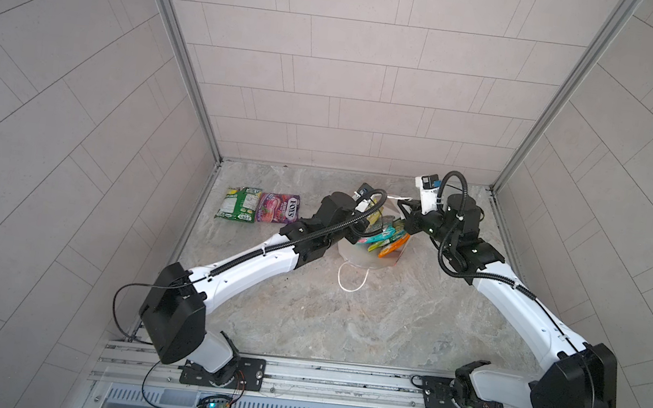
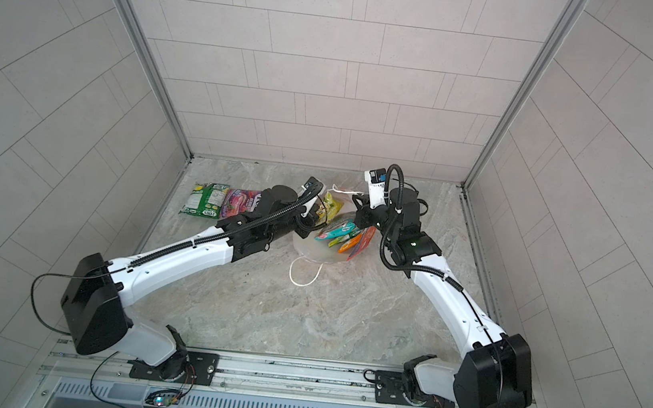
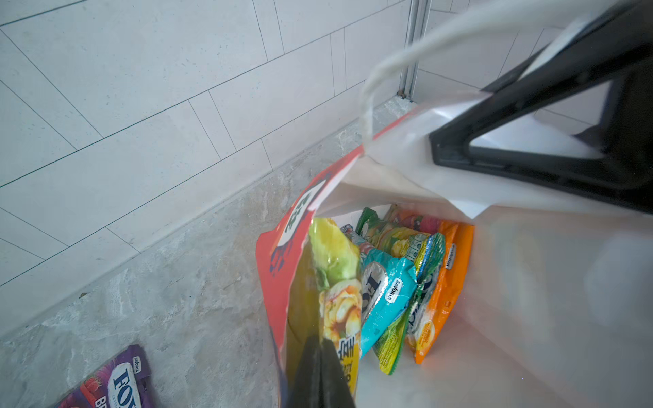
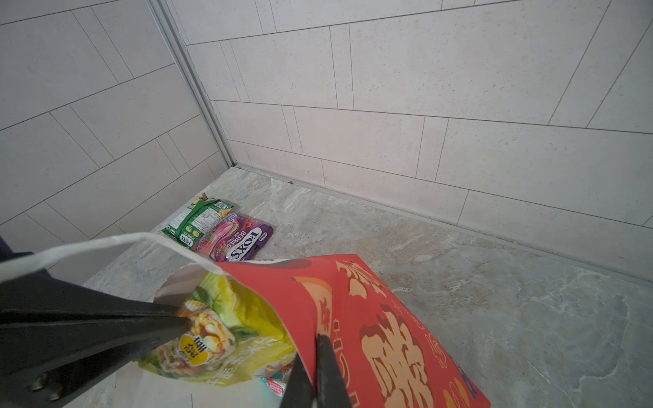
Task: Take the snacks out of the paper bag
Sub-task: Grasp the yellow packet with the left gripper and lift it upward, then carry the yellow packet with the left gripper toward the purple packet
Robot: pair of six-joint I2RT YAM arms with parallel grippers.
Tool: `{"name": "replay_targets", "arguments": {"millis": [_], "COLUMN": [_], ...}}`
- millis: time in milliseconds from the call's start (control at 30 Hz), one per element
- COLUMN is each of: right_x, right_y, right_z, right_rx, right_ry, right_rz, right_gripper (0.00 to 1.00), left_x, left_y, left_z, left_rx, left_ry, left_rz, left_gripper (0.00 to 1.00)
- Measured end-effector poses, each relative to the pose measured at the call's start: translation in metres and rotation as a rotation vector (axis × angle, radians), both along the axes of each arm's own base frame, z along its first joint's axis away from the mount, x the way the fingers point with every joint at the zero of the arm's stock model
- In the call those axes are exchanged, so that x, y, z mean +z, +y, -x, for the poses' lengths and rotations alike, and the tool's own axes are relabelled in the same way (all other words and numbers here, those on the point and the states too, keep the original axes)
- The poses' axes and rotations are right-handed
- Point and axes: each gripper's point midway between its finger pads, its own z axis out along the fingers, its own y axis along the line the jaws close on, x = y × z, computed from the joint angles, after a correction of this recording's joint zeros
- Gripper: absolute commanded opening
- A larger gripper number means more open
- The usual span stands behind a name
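Note:
The red paper bag [image 1: 356, 256] [image 2: 313, 249] leans open at the back middle of the table, white inside showing. My right gripper [image 4: 315, 339] [image 1: 401, 209] is shut on the rim of its red wall [image 4: 388, 318]. My left gripper [image 3: 319, 344] reaches into the mouth and is shut on the edge of a yellow snack packet [image 3: 335, 268] [image 4: 219, 328]. Teal [image 3: 385, 296], yellow-green [image 3: 392, 339] and orange [image 3: 445, 293] packets stand side by side in the bag. A green packet [image 1: 238, 203] and a purple packet [image 1: 277, 208] lie flat on the table to the left of the bag.
One white cord handle [image 1: 352, 279] trails on the table in front of the bag. The other handle [image 4: 106, 242] arcs over the bag's mouth. Tiled walls close in the table [image 1: 344, 324] on the left, back and right.

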Motion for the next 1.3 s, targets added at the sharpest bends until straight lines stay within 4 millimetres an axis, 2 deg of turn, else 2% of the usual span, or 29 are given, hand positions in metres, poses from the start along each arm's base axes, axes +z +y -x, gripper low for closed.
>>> {"name": "replay_targets", "arguments": {"millis": [267, 400, 700, 900, 1100, 1300], "right_x": [0.001, 0.001, 0.001, 0.0, 0.001, 0.001], "right_y": [-0.003, -0.004, -0.004, -0.005, -0.007, -0.008], "right_z": [-0.001, -0.002, -0.002, -0.001, -0.001, -0.001], "right_rx": [-0.006, -0.009, -0.009, -0.011, -0.016, -0.017], "right_ry": [0.004, 0.004, 0.005, 0.001, -0.003, -0.005], "right_rz": [-0.011, -0.015, -0.015, -0.016, -0.018, -0.018], "right_gripper": [0.0, 0.0, 0.0, 0.0, 0.0, 0.0], "left_x": [0.036, 0.05, 0.06, 0.077, 0.104, 0.128], "left_y": [0.018, 0.021, 0.029, 0.04, 0.059, 0.092], "left_z": [0.015, 0.022, 0.03, 0.034, 0.04, 0.046], "left_rx": [0.001, -0.02, -0.033, -0.035, 0.003, 0.105], "left_ry": [-0.036, -0.043, -0.021, -0.029, -0.047, -0.112], "left_rz": [0.073, 0.114, 0.151, 0.195, 0.236, 0.259], "left_gripper": [0.0, 0.0, 0.0, 0.0, 0.0, 0.0]}}
